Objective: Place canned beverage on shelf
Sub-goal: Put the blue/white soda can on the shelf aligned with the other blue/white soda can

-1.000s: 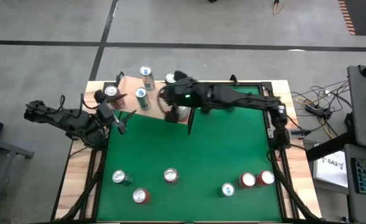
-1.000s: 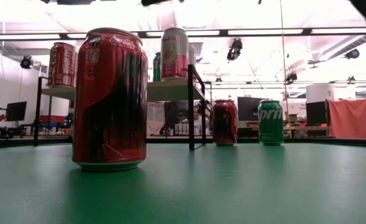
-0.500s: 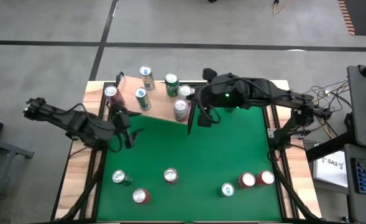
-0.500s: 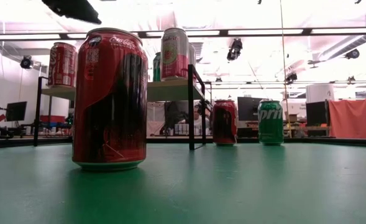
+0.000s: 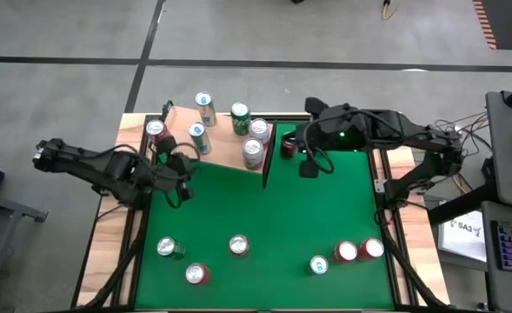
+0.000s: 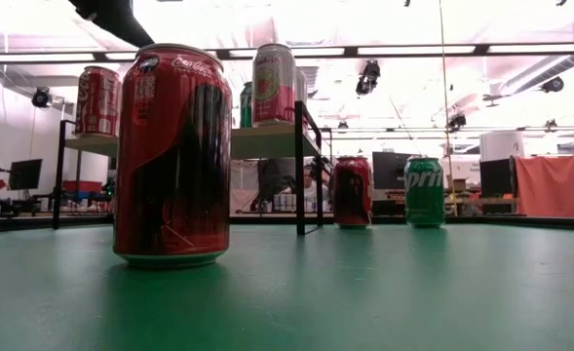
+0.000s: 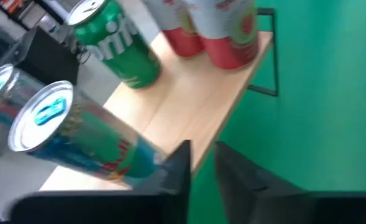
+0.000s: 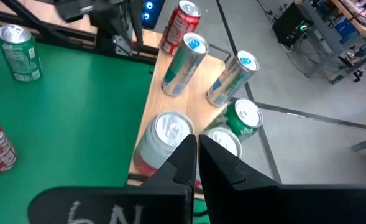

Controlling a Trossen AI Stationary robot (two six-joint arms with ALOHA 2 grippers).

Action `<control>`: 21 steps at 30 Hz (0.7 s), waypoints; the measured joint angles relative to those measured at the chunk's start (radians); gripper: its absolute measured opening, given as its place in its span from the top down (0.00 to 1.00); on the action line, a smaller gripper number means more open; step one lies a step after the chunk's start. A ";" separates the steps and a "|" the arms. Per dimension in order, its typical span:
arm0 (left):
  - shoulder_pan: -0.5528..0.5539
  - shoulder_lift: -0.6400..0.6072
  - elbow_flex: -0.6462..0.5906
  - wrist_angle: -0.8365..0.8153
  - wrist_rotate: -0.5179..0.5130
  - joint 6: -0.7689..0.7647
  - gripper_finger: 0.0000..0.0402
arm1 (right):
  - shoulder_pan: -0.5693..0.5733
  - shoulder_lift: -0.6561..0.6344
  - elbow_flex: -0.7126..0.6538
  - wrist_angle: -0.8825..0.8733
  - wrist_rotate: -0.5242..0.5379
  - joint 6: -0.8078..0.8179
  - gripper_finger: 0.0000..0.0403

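Pale wood-grain, the shelf (image 5: 225,143) lies at the upper left of the green table (image 5: 325,213) in the high view, with its thin dark end panel (image 5: 269,156) at its right edge. Six cans stand on the shelf: a red one (image 5: 156,130) at the far left, two silver-blue ones (image 5: 205,106) (image 5: 198,136), a green one (image 5: 240,116) and two pale ones (image 5: 258,130) (image 5: 252,151) close to the panel. The left gripper (image 5: 182,184) is at the left-centre of the frame, over the green surface just below the shelf edge; its fingers are nearly together and hold nothing. The right gripper (image 5: 308,165) hovers just right of the end panel, fingers pressed together, empty. Six more cans stand low in the frame, among them a red one (image 5: 196,275).
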 joint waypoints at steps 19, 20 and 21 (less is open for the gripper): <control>0.206 0.046 0.007 0.031 0.083 0.089 1.00 | -0.005 -0.146 -0.210 0.136 -0.065 -0.002 0.98; 0.210 0.051 0.007 0.031 0.083 0.089 1.00 | -0.005 -0.146 -0.210 0.136 -0.064 -0.003 0.98; 0.212 0.057 0.007 0.030 0.083 0.086 1.00 | -0.005 -0.146 -0.210 0.136 -0.064 -0.006 0.98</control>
